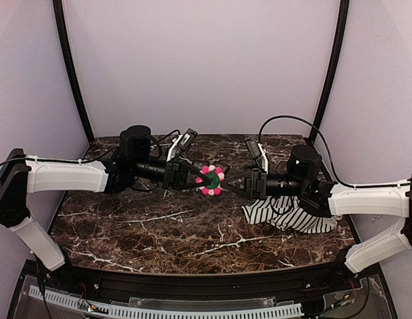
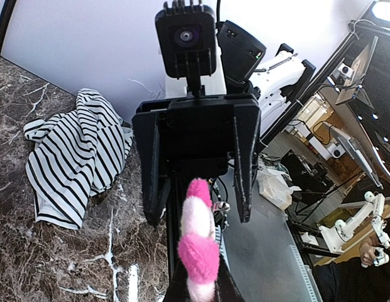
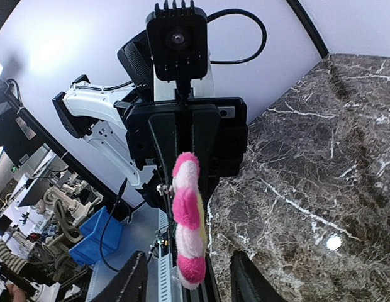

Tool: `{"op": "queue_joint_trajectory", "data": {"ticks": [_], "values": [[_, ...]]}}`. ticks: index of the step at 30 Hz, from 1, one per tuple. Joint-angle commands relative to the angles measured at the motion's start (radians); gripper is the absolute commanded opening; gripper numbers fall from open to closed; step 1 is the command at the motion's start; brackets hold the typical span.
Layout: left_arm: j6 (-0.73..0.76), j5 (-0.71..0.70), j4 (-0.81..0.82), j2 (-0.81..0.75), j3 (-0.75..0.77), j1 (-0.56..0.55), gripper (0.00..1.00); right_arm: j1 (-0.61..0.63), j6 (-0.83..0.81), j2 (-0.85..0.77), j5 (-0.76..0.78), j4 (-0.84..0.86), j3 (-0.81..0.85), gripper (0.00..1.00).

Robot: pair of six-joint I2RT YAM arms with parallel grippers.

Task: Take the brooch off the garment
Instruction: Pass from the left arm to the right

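Note:
The brooch (image 1: 210,180), a pink and white fluffy flower with a green centre, hangs in the air above the middle of the table. My left gripper (image 1: 198,178) is shut on it from the left. In the left wrist view the brooch (image 2: 198,245) shows edge-on between my dark fingertips (image 2: 177,290). My right gripper (image 1: 227,183) faces it from the right, open, its fingers (image 3: 129,283) standing wide on both sides of the brooch (image 3: 187,220) without touching it. The striped garment (image 1: 292,214) lies crumpled on the table under my right arm, apart from the brooch.
The dark marble table (image 1: 159,232) is bounded by lilac walls at the back and sides. Two black curved poles (image 1: 72,66) rise at the back corners. The garment (image 2: 75,151) is the only loose thing on the table.

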Motion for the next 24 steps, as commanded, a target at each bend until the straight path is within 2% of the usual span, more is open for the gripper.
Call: {"op": "queue_joint_trajectory", "data": {"ticks": [1,6,10,12,13,14,15,16,17,18,19,20,22,24], "values": [[-0.011,0.019,0.028,-0.040,-0.016,0.004,0.01,-0.002,-0.007,0.023,-0.054,0.037,0.026,0.39],[-0.006,0.022,0.013,-0.038,-0.010,0.004,0.01,-0.001,-0.012,0.044,-0.053,0.057,0.044,0.19],[0.010,0.016,-0.015,-0.039,-0.005,0.004,0.01,-0.003,-0.040,0.041,-0.004,0.029,0.066,0.00],[0.033,0.003,-0.055,-0.043,0.006,0.004,0.07,-0.006,-0.067,0.030,0.047,-0.041,0.089,0.00],[0.055,-0.016,-0.095,-0.046,0.015,0.004,0.18,-0.007,-0.104,0.023,0.078,-0.101,0.105,0.00],[0.069,-0.046,-0.117,-0.055,0.022,0.005,0.25,-0.009,-0.136,0.015,0.116,-0.168,0.127,0.00],[0.099,-0.063,-0.162,-0.062,0.026,0.008,0.39,-0.012,-0.171,0.010,0.163,-0.237,0.148,0.00],[0.113,-0.100,-0.183,-0.081,0.033,0.015,0.45,-0.012,-0.211,0.006,0.214,-0.313,0.172,0.00],[0.143,-0.123,-0.228,-0.090,0.037,0.021,0.55,-0.013,-0.249,0.005,0.271,-0.383,0.200,0.00],[0.158,-0.185,-0.252,-0.112,0.043,0.032,0.59,-0.015,-0.280,0.008,0.330,-0.451,0.225,0.00],[0.186,-0.220,-0.302,-0.135,0.047,0.039,0.73,-0.019,-0.310,0.013,0.396,-0.506,0.252,0.00],[0.198,-0.289,-0.324,-0.147,0.054,0.055,0.80,-0.022,-0.337,0.024,0.443,-0.558,0.279,0.00],[0.226,-0.389,-0.401,-0.178,0.063,0.086,0.85,-0.025,-0.385,0.055,0.527,-0.656,0.343,0.00],[0.230,-0.441,-0.413,-0.205,0.062,0.124,0.87,-0.028,-0.420,0.094,0.589,-0.729,0.404,0.00]]}}
